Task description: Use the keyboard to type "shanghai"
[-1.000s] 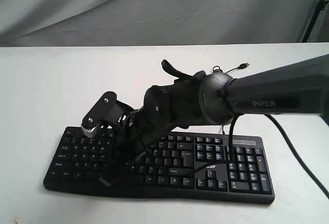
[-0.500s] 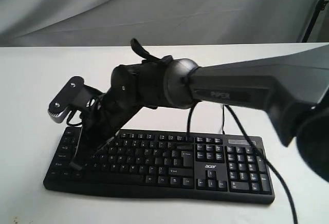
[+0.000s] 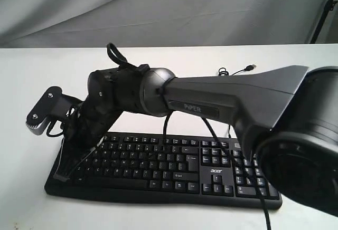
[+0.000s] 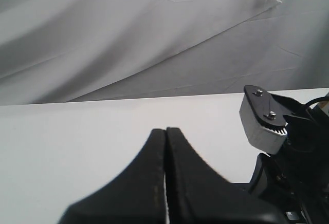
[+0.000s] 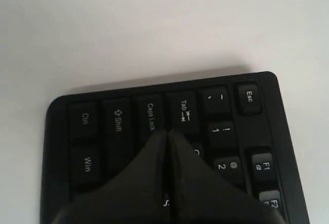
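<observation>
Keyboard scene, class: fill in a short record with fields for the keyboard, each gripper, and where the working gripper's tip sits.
keyboard: black, flat on the white table, number pad at the exterior view's right
right gripper: shut, reaching across to the keyboard's left end
tip position: over the border between the Caps Lock key and the Tab key; contact cannot be told
left gripper: shut, holding nothing
plug: lies loose on the table behind the keyboard
</observation>
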`<action>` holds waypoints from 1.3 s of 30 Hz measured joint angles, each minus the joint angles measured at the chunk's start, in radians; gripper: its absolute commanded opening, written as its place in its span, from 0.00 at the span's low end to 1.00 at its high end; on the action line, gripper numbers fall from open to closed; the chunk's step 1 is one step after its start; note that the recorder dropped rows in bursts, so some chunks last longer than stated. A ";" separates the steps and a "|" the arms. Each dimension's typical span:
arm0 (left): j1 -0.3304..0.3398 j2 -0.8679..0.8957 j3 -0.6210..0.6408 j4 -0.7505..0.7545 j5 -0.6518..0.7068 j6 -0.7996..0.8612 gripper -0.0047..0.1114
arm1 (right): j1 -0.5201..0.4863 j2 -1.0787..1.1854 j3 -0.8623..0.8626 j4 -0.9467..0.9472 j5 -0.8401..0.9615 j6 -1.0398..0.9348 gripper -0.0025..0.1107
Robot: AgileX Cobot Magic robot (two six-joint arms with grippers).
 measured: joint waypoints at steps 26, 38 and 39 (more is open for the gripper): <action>0.000 0.000 0.000 0.000 0.000 0.000 0.04 | 0.003 0.028 -0.002 -0.022 0.002 0.024 0.02; 0.000 0.000 0.000 0.000 0.000 0.000 0.04 | 0.004 -0.085 0.102 -0.144 0.060 0.113 0.02; 0.000 0.000 0.000 0.000 0.000 0.000 0.04 | 0.004 -0.110 0.136 -0.147 0.044 0.119 0.02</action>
